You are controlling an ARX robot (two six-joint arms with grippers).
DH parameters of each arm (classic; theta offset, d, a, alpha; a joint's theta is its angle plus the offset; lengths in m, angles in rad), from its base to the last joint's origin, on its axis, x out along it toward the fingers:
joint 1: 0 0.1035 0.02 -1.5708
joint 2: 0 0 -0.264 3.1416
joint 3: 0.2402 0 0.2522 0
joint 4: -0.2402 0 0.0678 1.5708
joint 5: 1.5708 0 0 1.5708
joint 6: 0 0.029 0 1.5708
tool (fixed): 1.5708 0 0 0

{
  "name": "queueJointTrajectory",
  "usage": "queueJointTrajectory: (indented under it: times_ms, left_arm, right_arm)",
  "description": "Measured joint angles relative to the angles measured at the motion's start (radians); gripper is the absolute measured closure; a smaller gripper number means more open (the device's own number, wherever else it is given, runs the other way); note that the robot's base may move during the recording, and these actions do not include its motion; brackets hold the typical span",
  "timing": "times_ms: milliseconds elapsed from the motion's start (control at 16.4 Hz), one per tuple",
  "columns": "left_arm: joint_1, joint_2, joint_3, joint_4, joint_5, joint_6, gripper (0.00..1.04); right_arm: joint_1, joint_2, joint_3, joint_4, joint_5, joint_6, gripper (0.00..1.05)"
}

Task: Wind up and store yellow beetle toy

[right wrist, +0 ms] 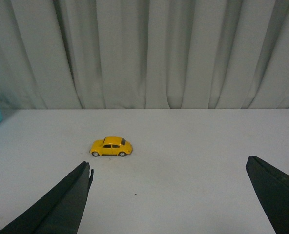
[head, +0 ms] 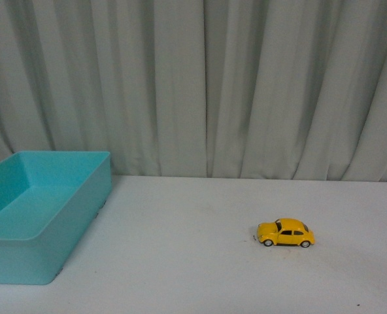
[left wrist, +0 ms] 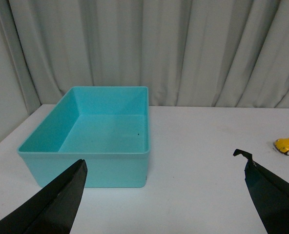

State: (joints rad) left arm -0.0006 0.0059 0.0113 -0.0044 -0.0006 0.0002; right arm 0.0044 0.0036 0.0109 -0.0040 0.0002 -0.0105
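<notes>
A teal bin [head: 25, 260] sat on the counter [head: 180, 268] at its left edge, reaching toward the near-left corner. It was an open rectangular tub of smooth, matte plastic, with plain upright walls, rounded corners and a thin flat rim. In the left wrist view its floor [left wrist: 103, 134] showed in full, marked only by one tiny dark speck near a side wall.

The yellow beetle toy [head: 286, 233] stood outside the bin, well apart from it, on the right half of the counter about midway between the near and far edges. It rested on its wheels, side-on to the robot. Its shell was glossy and rounded, domed over the cabin, with dark windows and black wheels with pale hubs. It also showed in the right wrist view [right wrist: 112, 146] and at the frame's edge in the left wrist view [left wrist: 288, 145].

The counter was white and flat, with a dull finish and a few faint specks. Behind its far edge hung a pale grey curtain [head: 193, 85] in soft vertical folds.

The left fingers [left wrist: 61, 204] were dark, flat and tapered, spread wide apart and holding nothing, above the counter near the bin. The right fingers [right wrist: 61, 204] were likewise spread wide and held nothing, with the toy beyond them, untouched.
</notes>
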Motion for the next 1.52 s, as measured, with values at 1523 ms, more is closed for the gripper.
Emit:
queueJointTrajectory:
  times_ms: [1523]
  left_arm:
    - [0.0,0.0,0.0,0.0,0.0,0.0,0.07]
  right_arm:
    - [0.0,0.0,0.0,0.0,0.0,0.0,0.07]
